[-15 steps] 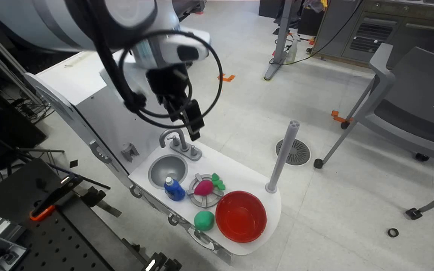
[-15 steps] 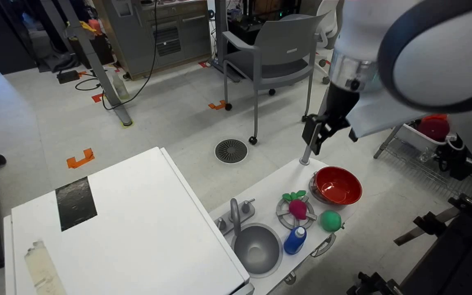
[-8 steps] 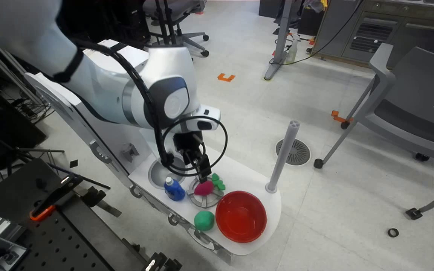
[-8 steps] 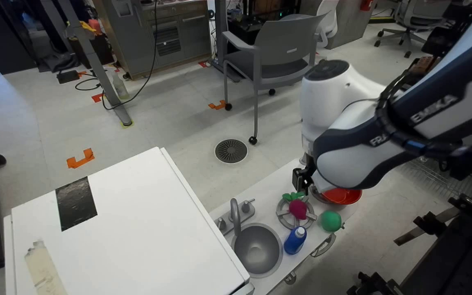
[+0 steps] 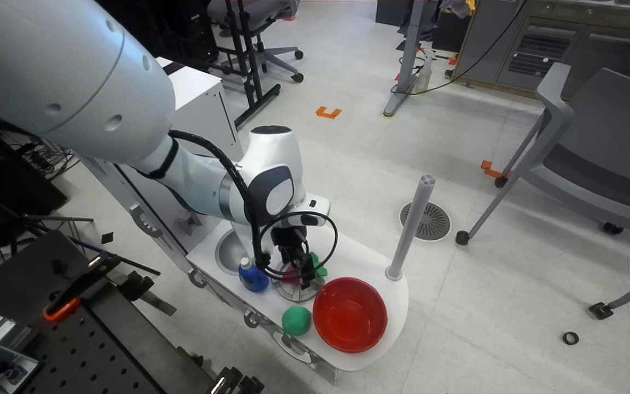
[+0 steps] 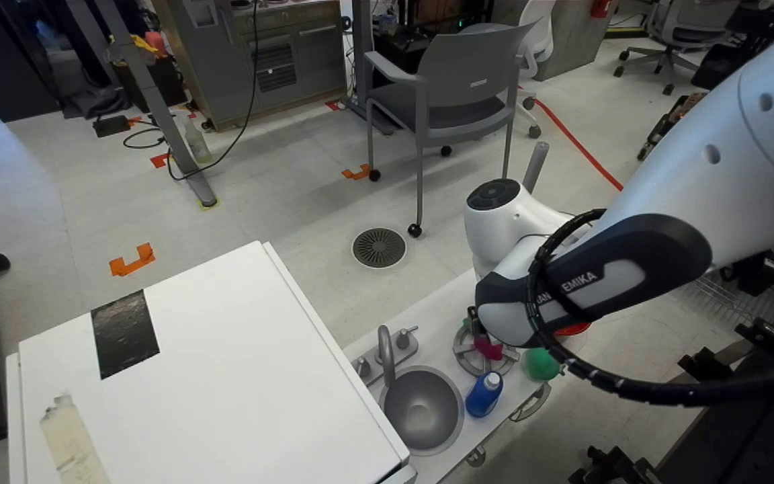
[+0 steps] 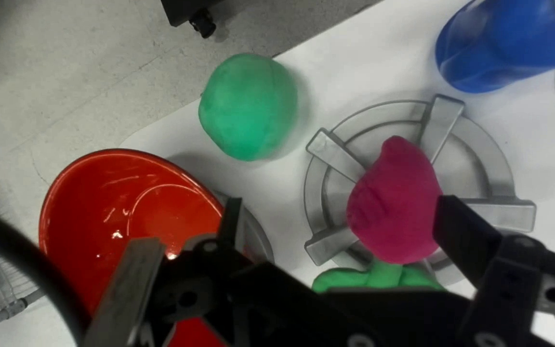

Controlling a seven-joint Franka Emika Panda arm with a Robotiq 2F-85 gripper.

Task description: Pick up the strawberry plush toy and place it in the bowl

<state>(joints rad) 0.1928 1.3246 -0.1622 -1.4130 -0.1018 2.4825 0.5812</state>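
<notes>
Gripper (image 7: 337,219) points down, jaws apart, near the strawberry (image 7: 395,202).

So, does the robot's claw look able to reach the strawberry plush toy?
Probably yes: the wrist view shows the strawberry plush toy between the jaws of the open claw, nearer one; the green ball and blue bottle stand apart from it.

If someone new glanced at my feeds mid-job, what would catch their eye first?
Probably the bright red bowl, at the rounded end of the white counter. Next, the strawberry plush toy on the grey burner, seen between the open jaws in the wrist view. The robot arm also looms large in both exterior views.
</notes>
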